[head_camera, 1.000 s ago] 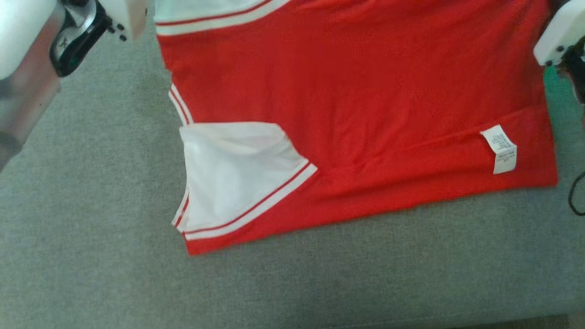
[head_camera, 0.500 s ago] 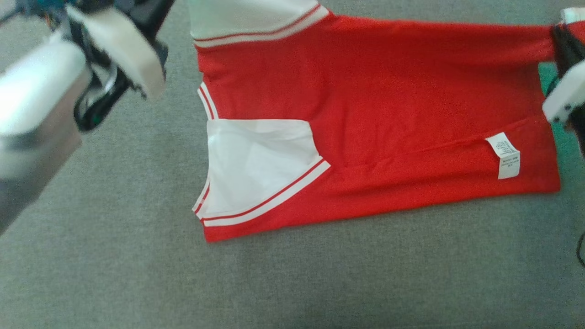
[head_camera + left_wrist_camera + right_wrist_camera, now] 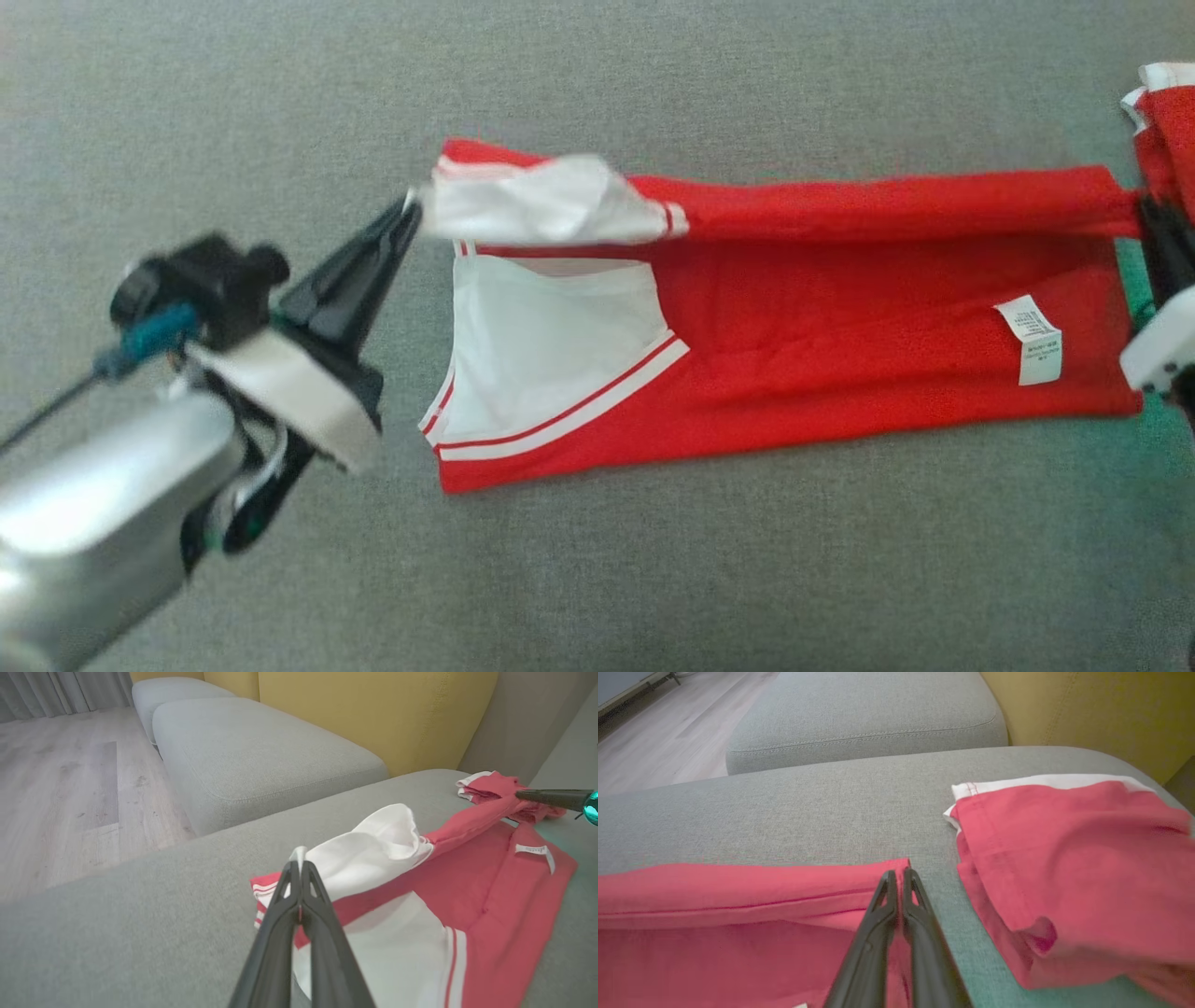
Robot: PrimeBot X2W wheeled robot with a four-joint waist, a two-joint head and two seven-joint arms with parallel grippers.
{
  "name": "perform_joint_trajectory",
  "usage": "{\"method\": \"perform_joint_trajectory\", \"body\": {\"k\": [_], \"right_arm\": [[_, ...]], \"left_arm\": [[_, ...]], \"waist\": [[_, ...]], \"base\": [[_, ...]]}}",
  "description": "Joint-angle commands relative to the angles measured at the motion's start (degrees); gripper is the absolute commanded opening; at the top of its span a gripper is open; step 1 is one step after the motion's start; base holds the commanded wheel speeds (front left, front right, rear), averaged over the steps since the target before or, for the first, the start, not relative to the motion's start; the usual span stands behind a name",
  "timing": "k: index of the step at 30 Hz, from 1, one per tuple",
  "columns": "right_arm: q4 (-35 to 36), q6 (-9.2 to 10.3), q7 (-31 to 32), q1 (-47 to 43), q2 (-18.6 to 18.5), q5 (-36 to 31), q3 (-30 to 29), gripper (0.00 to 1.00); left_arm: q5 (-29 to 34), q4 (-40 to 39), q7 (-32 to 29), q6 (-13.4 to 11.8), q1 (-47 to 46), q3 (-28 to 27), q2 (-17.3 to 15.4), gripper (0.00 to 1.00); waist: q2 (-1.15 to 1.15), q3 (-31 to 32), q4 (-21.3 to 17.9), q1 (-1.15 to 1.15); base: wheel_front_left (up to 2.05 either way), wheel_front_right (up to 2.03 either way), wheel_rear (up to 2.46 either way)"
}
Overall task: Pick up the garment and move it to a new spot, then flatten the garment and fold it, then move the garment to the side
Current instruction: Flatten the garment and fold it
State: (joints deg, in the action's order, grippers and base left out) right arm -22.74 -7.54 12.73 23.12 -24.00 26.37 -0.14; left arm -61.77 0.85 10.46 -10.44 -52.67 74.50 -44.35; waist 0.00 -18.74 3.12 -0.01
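The garment [image 3: 840, 317] is a red shirt with white panels and a white label, lying lengthwise on the grey cushion [image 3: 653, 579]. Its far edge is lifted and stretched taut between both grippers, doubled toward the near half. My left gripper [image 3: 411, 207] is shut on the white corner at the garment's left end, which the left wrist view shows as fingertips [image 3: 299, 864] pinching white cloth [image 3: 373, 849]. At the right end, my right gripper [image 3: 1145, 202] is shut on the red corner; the right wrist view has its tips [image 3: 900, 873] on the red hem [image 3: 761, 882].
A second red and white garment [image 3: 1064, 858] lies bunched just beyond the right gripper, also at the head view's top right [image 3: 1167, 112]. Another grey cushion [image 3: 261, 756], a yellow backrest [image 3: 373, 709] and wooden floor [image 3: 56, 788] lie beyond the sofa edge.
The head camera has shifted. Both grippers, still shut, have drawn the garment's far edge toward its near edge, so the spread shirt now shows as a narrower doubled band.
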Motion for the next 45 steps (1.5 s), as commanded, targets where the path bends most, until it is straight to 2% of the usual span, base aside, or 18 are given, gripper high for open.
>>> {"method": "perform_joint_trajectory", "body": {"k": [1,6,11,16,24,25,26,27,28,30,34,36,38,40,41,45], "right_arm": [[2.44,0.05,0.15,-0.61,-0.90,-0.47,-0.14,0.00],[7.16,0.05,1.58,-6.15,0.60,-0.93,-3.64,0.00],[10.97,0.05,3.12,-10.98,2.41,-1.53,-6.85,0.00],[12.94,0.05,4.38,-13.56,4.46,-1.88,-7.86,0.00],[12.31,0.05,4.03,-13.62,4.96,-4.38,-8.39,0.00],[12.00,0.05,4.28,-13.63,5.04,-4.34,-8.19,0.16],[11.76,0.05,4.35,-13.64,5.11,-4.34,-8.12,0.49],[11.55,0.05,4.25,-13.62,5.19,-4.44,-8.20,1.00],[11.34,0.05,3.97,-13.63,5.37,-4.62,-8.47,1.00],[10.95,0.05,3.49,-13.91,5.90,-4.83,-8.75,1.00],[10.72,0.05,1.92,-15.62,7.48,-5.16,-10.29,1.00],[11.26,0.05,1.03,-17.77,9.56,-4.78,-11.63,1.00],[11.75,0.05,0.91,-19.22,11.30,-3.67,-12.38,1.00],[12.07,0.05,1.18,-20.49,13.17,-1.90,-13.32,1.00],[12.07,0.05,1.18,-20.49,13.17,-1.90,-13.32,1.00],[11.67,0.05,1.36,-20.65,14.97,-0.60,-16.20,1.00]], "left_arm": [[-0.39,-1.63,0.85,-0.83,-1.33,-2.52,-3.01,0.00],[-0.50,-8.71,2.27,-5.91,4.49,-2.33,-5.12,0.00],[-0.86,-11.93,2.88,-8.81,9.01,-2.09,-5.20,0.00],[-1.37,-11.26,3.53,-9.76,13.07,-1.92,-3.56,0.00],[-1.65,-9.25,4.24,-10.86,18.05,-2.66,-0.27,0.00],[-1.43,-8.82,4.28,-10.77,18.43,-2.74,0.10,0.00],[-1.23,-8.30,4.32,-10.77,18.76,-2.86,0.47,0.00],[-1.05,-7.78,4.36,-10.78,19.05,-3.01,0.88,0.20],[-1.04,-7.24,4.38,-10.78,19.37,-3.27,1.37,0.44],[-0.78,-6.17,4.44,-10.92,19.98,-4.10,2.35,1.00],[1.87,-4.84,4.50,-12.72,22.13,-8.36,4.87,1.00],[6.35,-4.68,4.51,-15.01,25.82,-14.23,7.82,1.00],[10.16,-4.57,4.52,-16.11,28.78,-18.11,10.15,1.00],[14.62,-4.57,4.52,-16.97,31.72,-21.66,12.68,1.00],[14.62,-4.57,4.52,-16.97,31.72,-21.66,12.68,1.00],[23.10,-4.86,4.52,-17.71,37.38,-27.22,18.08,1.00]], "waist": [[0.00,0.05,0.04,0.01],[0.00,0.16,0.51,0.01],[0.00,-0.03,0.66,0.01],[0.00,-0.48,0.29,0.01],[0.00,-0.86,-0.10,0.01],[0.00,-0.79,-0.06,0.01],[0.00,-0.67,-0.03,0.01],[0.00,-0.51,0.02,0.01],[0.00,-0.25,0.08,0.01],[0.00,0.48,0.15,0.01],[0.00,2.92,0.32,0.01],[0.00,4.93,0.48,0.01],[0.00,6.18,0.88,0.01],[0.00,7.40,1.46,0.01],[0.00,7.40,1.46,0.01],[0.00,8.93,3.24,0.01]], "base": [[0.00,0.00,0.00],[0.00,0.00,0.00],[0.00,0.00,0.00],[0.00,0.00,0.00],[0.00,0.00,0.00],[0.00,0.00,0.00],[0.00,0.00,0.00],[0.00,0.00,0.00],[0.00,0.00,0.00],[0.00,0.00,0.00],[0.00,0.00,0.00],[0.00,0.00,0.00],[0.00,0.00,0.00],[0.00,0.00,0.00],[0.00,0.00,0.00],[0.00,0.00,0.00]]}}
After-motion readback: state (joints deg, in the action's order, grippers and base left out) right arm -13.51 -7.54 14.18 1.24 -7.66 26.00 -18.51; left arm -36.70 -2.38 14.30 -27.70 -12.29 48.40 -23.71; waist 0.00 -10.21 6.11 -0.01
